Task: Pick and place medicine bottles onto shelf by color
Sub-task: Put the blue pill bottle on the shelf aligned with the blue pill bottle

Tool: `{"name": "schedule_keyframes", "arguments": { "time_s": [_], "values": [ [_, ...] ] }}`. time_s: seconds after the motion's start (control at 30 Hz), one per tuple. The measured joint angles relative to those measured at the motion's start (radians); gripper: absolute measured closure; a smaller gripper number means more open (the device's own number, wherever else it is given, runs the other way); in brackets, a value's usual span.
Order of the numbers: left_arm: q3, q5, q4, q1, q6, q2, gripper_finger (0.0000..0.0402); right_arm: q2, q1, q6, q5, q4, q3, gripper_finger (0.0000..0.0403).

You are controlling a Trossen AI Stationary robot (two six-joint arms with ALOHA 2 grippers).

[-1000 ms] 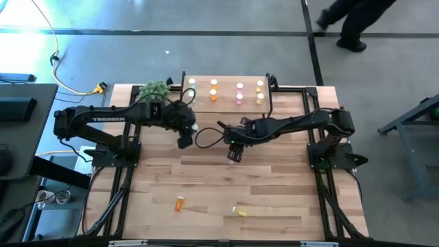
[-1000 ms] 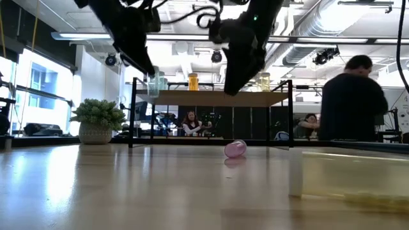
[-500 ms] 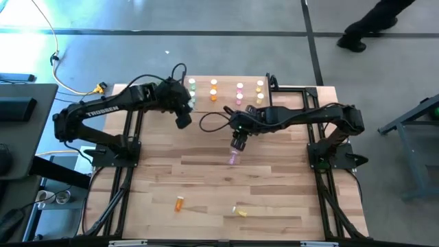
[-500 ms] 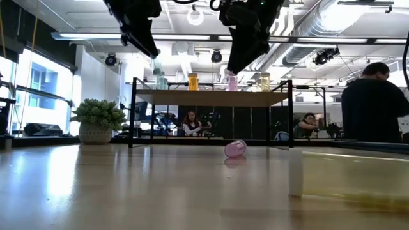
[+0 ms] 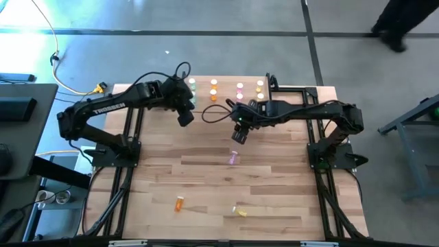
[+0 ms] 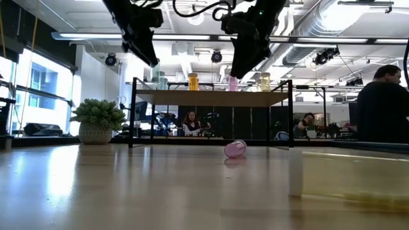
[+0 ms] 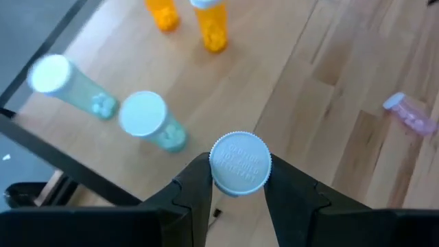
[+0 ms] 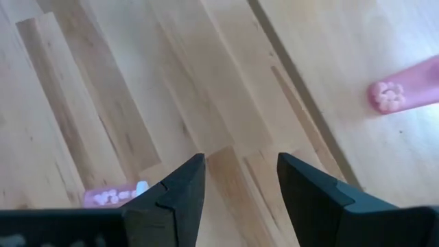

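Observation:
The shelf [image 5: 226,81] stands at the table's far edge with green [image 7: 145,116], orange [image 7: 211,24], pink [image 5: 239,88] and yellow [image 5: 260,86] bottles upright on it. My left gripper [image 5: 185,116] is shut on a white-capped bottle [image 7: 239,162] just off the shelf's near left corner. My right gripper [image 5: 237,136] is open and empty, high above the table and near the shelf's near edge. A pink bottle [image 5: 233,158] lies on its side on the table below it and also shows in the low view [image 6: 235,149]. My left gripper pinches the bottle between its two fingers [image 7: 199,185], one on each side just under the white cap [image 7: 239,162]. The fingers come from above, pointing down. The bottle stands upright in the hold, cap up, clear of the table; the cap hides its body.
An orange bottle [image 5: 180,203] and a yellow bottle [image 5: 240,211] lie on the table near its near edge. A green potted plant [image 6: 97,118] stands left of the shelf. A person [image 6: 383,105] is in the room beyond the table.
My left gripper has gone up and toward the far edge with its bottle, reaching the shelf's near left corner. My right gripper has risen from over the lying pink bottle and gone toward the shelf; the bottle has stayed on the table.

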Motion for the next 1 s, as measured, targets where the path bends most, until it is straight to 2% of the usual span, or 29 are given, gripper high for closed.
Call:
{"name": "schedule_keyframes", "arguments": {
  "time_s": [0.27, 1.0],
  "values": [
    [0.001, -0.028, 0.010, 0.005, 0.014, 0.062, 0.0293, 0.000, -0.008, 0.000, -0.001, -0.001, 0.000, 0.0229],
    [0.001, -0.059, 0.054, 0.036, 0.041, 0.077, 0.0293, 0.000, -0.008, -0.008, -0.002, -0.001, 0.000, 0.0229]
  ]
}}
